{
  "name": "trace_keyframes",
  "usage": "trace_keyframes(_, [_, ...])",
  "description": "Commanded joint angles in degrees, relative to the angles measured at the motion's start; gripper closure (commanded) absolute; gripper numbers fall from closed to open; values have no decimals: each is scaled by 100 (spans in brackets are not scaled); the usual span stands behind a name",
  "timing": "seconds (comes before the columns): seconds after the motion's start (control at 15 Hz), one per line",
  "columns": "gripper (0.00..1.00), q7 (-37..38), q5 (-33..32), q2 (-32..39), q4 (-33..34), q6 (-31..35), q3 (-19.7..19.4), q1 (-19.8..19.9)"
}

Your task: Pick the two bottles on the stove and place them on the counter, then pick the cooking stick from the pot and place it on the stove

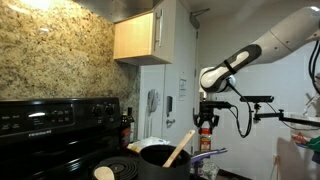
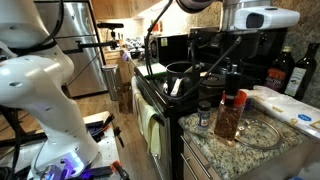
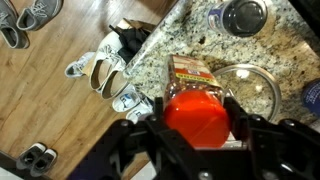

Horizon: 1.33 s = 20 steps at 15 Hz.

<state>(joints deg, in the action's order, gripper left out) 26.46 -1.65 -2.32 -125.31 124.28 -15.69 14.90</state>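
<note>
Now, tool [image 3: 197, 124]: clenched on the red screw cap of one bottle, a finger pressed against each side of the cap in the wrist view.
Red-capped bottle [image 3: 190, 72]: upright, hanging straight below the tool, orange-brown body with a printed label; it is over the table near the table's edge, and I cannot tell whether its base touches the stone.
Table [image 3: 190, 38]: speckled granite top, beside the stove.
Glass pot lid [image 3: 258, 92]: clear and round, on the table just beside the held bottle.
Dark-lidded jar [image 3: 245, 15]: on the table, a little beyond the glass lid in the wrist view.
Floor [image 3: 50, 110]: wooden boards below the table's edge, with several pairs of shoes [image 3: 100, 70] scattered on them.
Stove [image 1: 60, 150]: black range with a black back panel of knobs and a display.
Pot [image 1: 158, 155]: dark and round, on the stove, its silvery-blue handle pointing towards the arm in an exterior view.
Cooking stick [image 1: 180, 148]: light wood, leaning in the pot, the upper end tilted out over the rim.
Wooden spoon [image 1: 103, 173]: only its round tan bowl shows, on the stove, near the pot and well apart from the tool.
Wall cabinet [image 1: 135, 38]: pale wood, high on the wall behind the stove.
</note>
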Motion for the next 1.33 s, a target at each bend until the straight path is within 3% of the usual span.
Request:
trace_keyframes(0.0, [64, -18, 438, 20, -262, 466, 25, 17])
trace_keyframes(0.53, [64, 27, 1011, 31, -707, 889, 52, -7])
trace_keyframes(1.0, [64, 187, 822, 48, -729, 865, 108, -38])
trace_keyframes(1.07, [14, 300, 719, 51, -728, 911, 125, -40])
trace_keyframes(1.27, [3, 462, 586, 58, -714, 931, 165, -43])
